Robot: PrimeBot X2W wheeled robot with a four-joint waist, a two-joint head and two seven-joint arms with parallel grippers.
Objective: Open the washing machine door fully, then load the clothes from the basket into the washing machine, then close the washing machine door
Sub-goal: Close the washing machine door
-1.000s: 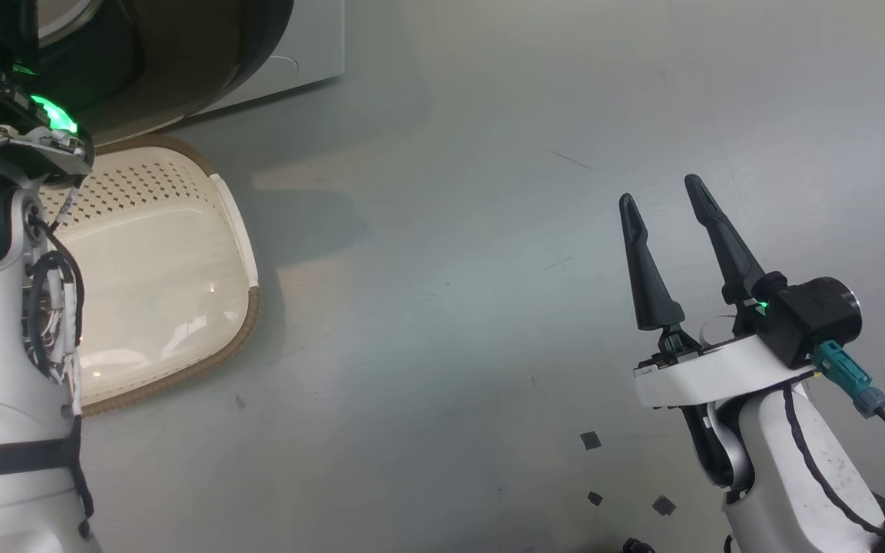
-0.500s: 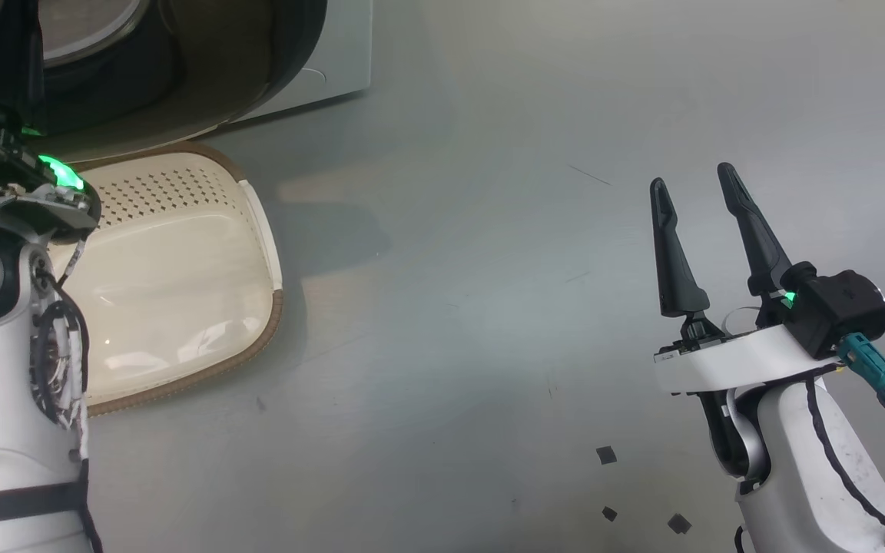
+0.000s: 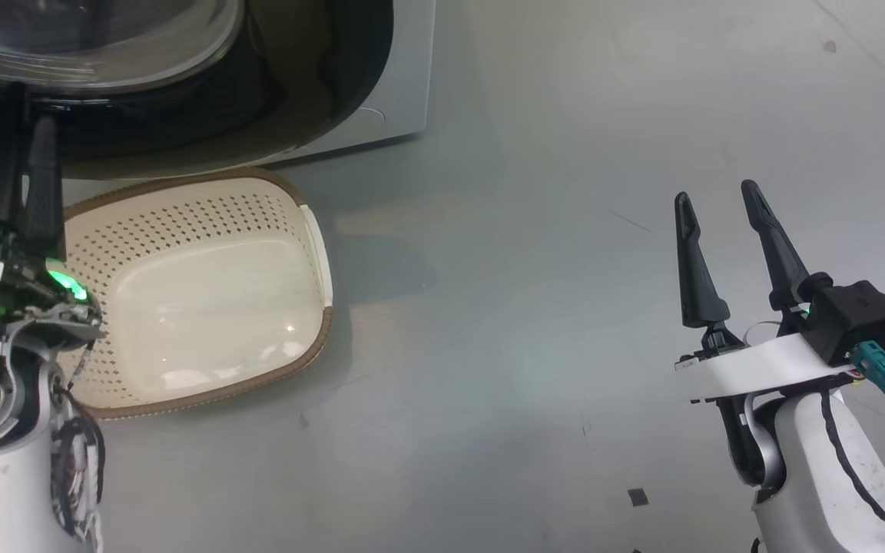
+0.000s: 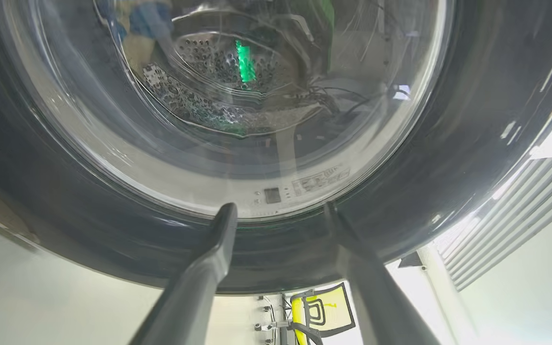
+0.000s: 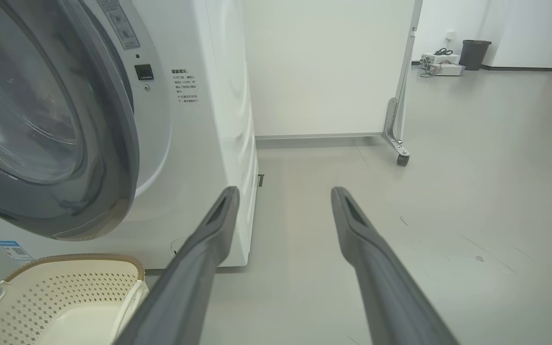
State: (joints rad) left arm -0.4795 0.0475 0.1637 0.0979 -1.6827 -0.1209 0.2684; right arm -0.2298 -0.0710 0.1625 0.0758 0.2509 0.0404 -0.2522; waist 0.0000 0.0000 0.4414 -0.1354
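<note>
**Though nosed up to the door, gripping nothing**

Shows the washing machine door [image 5: 113, 158] standing out from the washing machine [image 5: 209, 120], partly open. Through its glass, picks out the drum [image 4: 209, 62] and a blue-and-cream patch, apparently the clothes [image 4: 144, 21]. Places the basket [image 3: 181, 211] on the floor [image 3: 527, 307] just below the door. Aims the left hand [image 4: 280, 207] at the door's lower black rim, fingers [image 4: 209, 268] spread, released. Hangs the right hand [image 3: 715, 192] well to the right above the floor, likewise released.

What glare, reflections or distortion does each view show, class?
Head view: glossy highlights inside the basket. Left wrist view: the glass of the washing machine door carries a green reflection and warps the drum. Right wrist view: the wide lens bows the washing machine.
</note>
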